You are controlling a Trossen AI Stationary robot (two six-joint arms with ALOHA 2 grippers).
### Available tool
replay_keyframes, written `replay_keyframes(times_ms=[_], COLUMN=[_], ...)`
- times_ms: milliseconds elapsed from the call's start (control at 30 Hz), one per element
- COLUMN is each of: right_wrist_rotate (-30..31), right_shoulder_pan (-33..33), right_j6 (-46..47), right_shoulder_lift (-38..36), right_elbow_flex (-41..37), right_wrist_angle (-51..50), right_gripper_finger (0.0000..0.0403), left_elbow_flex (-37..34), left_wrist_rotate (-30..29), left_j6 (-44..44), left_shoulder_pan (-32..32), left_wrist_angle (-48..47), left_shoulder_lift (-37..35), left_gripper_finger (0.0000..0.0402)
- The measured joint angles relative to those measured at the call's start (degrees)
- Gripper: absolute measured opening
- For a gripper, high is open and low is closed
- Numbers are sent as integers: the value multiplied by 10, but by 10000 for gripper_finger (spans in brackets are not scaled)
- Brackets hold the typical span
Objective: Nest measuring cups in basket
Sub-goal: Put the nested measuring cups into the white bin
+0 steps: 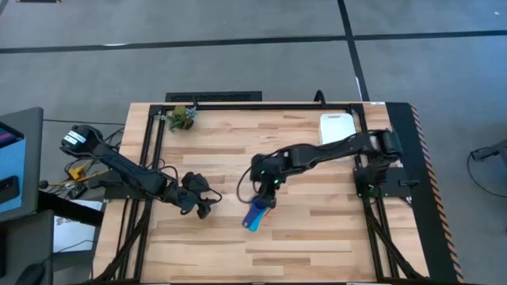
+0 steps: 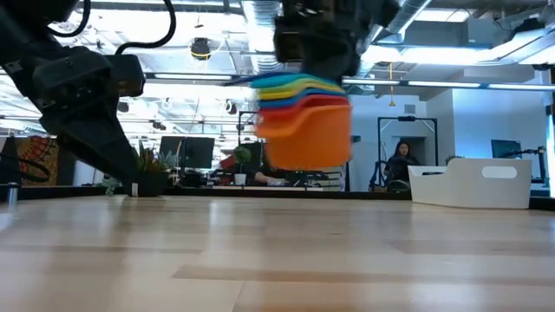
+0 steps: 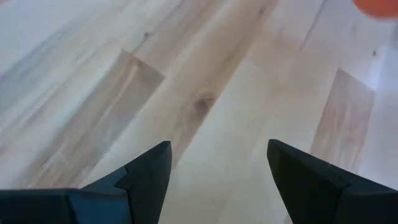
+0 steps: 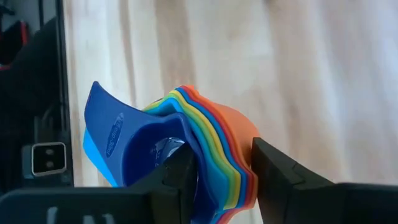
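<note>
While the right gripper (image 4: 224,171) has its jaws clamped on the nested measuring cups (image 2: 303,121), clear above the bench (image 1: 317,237), carry them level to the basket (image 1: 337,127) well beyond and lower gently. Left gripper (image 3: 217,180) waits alongside, jaws apart.

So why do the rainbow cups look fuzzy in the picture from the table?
In the low view the nested stack of plastic measuring cups is moving fast with the right gripper, so its edges blur, and bright ceiling lights glare behind; in the right wrist view the right gripper pinches the same stack, sharper, with the dark blue cup innermost.
</note>
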Motion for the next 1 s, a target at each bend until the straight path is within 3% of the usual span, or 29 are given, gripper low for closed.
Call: replay_keyframes(times_ms=[233,467,733,1000], right_wrist_rotate=[0,30,53,76], right_shoulder_pan=[-64,-175,-379,-583], right_j6=[-10,-56,-155,-178], right_shoulder_lift=[-131,-285,-411,-439], right_elbow_flex=[-114,-208,-227,-227], right_wrist_angle=[-10,-100,-223,-236], right_gripper_finger=[136,139,144,137], left_elbow_flex=[0,0,0,0], left_wrist_rotate=[-32,-34,-27,10], left_j6=[1,5,20,67], left_shoulder_pan=[7,34,81,129], left_wrist_angle=[-1,1,6,34], left_shoulder_lift=[1,1,1,1], left_gripper_finger=[254,254,254,254])
